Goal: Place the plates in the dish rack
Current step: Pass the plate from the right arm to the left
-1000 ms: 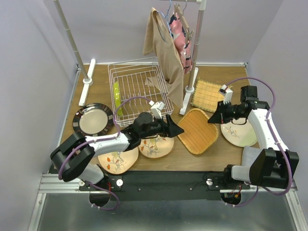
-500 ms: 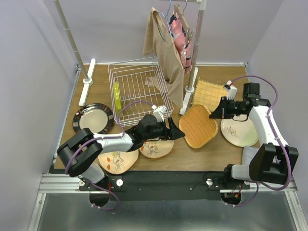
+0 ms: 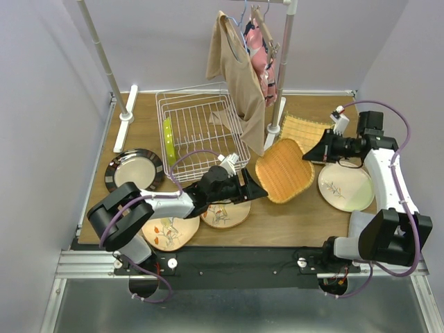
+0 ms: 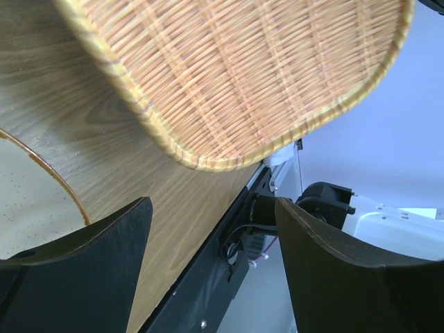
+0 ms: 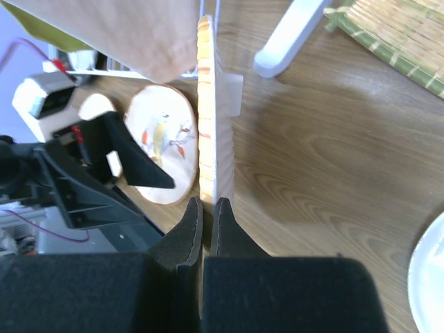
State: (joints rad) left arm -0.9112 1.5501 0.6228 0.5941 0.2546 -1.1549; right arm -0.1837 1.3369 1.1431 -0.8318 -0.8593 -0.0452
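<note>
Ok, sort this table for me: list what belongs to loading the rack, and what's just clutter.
For the job:
dish rack
lime plate, standing in it
dark-rimmed plate
bird plate
second bird plate
orange woven plate
yellow woven plate
cream-green plate

Lying about:
clothes rail stand
tan top
pink garment

Bright, even overhead light; soft shadows on the table [image 3: 298,218], no glare. Overhead view sharp. Wrist views show the left gripper fingers [image 4: 83,277] dark and slightly blurred up close.
</note>
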